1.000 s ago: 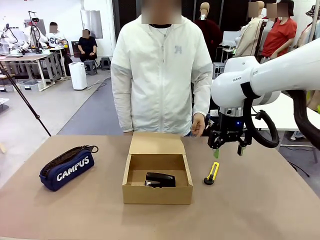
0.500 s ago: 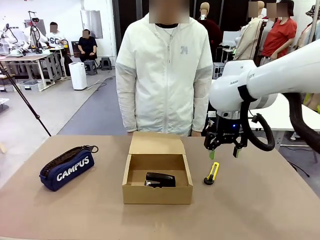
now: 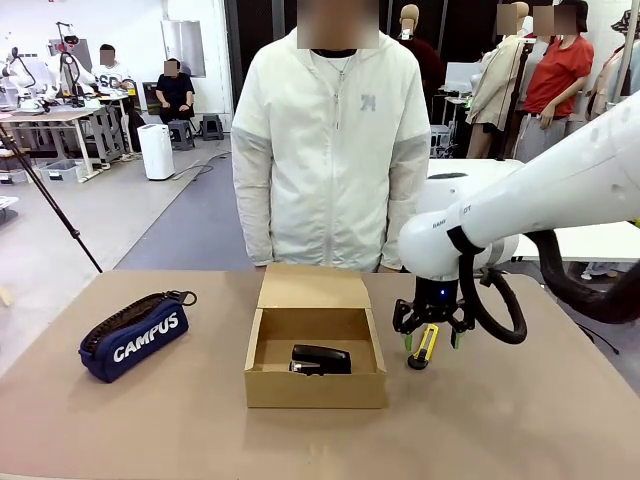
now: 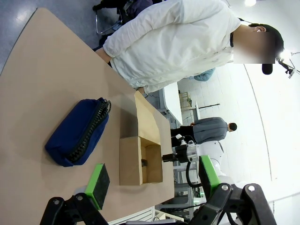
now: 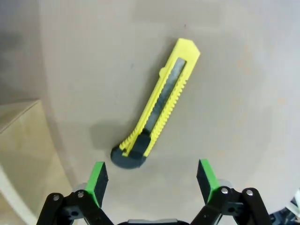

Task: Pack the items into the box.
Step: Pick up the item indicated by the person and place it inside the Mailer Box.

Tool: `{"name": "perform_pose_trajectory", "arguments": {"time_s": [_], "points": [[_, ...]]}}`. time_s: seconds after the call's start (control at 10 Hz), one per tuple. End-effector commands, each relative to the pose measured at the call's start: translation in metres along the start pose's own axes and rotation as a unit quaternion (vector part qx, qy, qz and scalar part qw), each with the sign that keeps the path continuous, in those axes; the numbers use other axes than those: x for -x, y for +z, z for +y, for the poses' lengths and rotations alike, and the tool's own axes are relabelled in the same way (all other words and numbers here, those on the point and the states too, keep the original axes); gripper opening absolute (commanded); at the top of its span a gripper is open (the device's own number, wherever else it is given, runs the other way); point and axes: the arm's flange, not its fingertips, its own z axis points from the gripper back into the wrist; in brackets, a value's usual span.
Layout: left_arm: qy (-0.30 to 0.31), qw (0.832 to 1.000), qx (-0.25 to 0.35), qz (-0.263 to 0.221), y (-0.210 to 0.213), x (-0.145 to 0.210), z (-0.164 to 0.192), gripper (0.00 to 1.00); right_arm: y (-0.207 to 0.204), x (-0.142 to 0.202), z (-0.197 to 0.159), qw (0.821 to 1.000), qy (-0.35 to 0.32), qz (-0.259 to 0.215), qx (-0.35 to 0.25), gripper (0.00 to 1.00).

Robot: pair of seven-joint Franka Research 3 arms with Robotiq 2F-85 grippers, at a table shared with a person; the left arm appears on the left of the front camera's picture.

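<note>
The right arm is brought in from the right side of the front view, its wrist turned straight down, so that the right claw (image 3: 431, 342) is held low over the desk (image 3: 150, 420), just right of the box. This claw is released: its green pads (image 5: 98, 177) are spread wide and the utility knife (image 5: 159, 112) is still below them, ungripped. Neither pad touches it.

The knife is laid flat on the desk. It is slim and yellow, with a dark slider strip along its middle and a black end cap turned toward the wrist camera.

The left claw (image 4: 153, 176) is likewise spread open and nothing is grasped in it. It is held off from the desk, and the pouch and box are seen beyond it.

The cardboard box (image 3: 315, 388) is set mid-desk with its flap lid folded back toward the person (image 3: 335, 150), and the black stapler (image 3: 322, 359) is laid inside. The navy pouch (image 3: 135, 335), lettered "CAMPUS", is laid on the desk well to the box's left.
</note>
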Motion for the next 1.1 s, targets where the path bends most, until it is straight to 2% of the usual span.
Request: {"name": "perform_pose_trajectory", "arguments": {"time_s": [0.0,0.1,0.2,0.3,0.4,0.6,0.7,0.8,1.0], "points": [[-0.002,1.000,0.011,-0.004,0.001,0.000,-0.002,1.00,-0.002,-0.009,0.002,0.998,-0.041,-0.023,0.032,1.00],[-0.002,1.000,0.011,-0.004,0.001,0.000,-0.002,1.00,0.003,-0.009,0.002,0.999,-0.031,-0.027,0.013,1.00],[-0.002,1.000,0.011,-0.004,0.001,0.000,-0.002,1.00,-0.008,-0.003,-0.002,1.000,-0.010,-0.002,0.006,1.00],[-0.002,1.000,0.011,-0.004,0.001,0.000,-0.002,1.00,-0.008,-0.006,-0.004,1.000,-0.015,-0.006,0.006,1.00],[-0.002,1.000,0.011,-0.004,0.001,0.000,-0.002,1.00,-0.003,-0.007,-0.009,1.000,-0.019,0.006,-0.018,1.00],[-0.002,1.000,0.011,-0.004,0.001,0.000,-0.002,1.00,0.003,-0.006,-0.008,0.985,-0.165,-0.005,-0.049,1.00],[-0.002,1.000,0.011,-0.004,0.001,0.000,-0.002,1.00,0.004,-0.006,-0.007,0.967,-0.247,-0.014,-0.061,1.00],[-0.002,1.000,0.011,-0.004,0.001,0.000,-0.002,1.00,0.003,-0.006,-0.008,0.949,-0.311,-0.009,-0.045,1.00],[-0.002,1.000,0.011,-0.004,0.001,0.000,-0.002,1.00,-0.001,-0.011,-0.004,0.940,-0.342,-0.008,-0.011,1.00]]}}
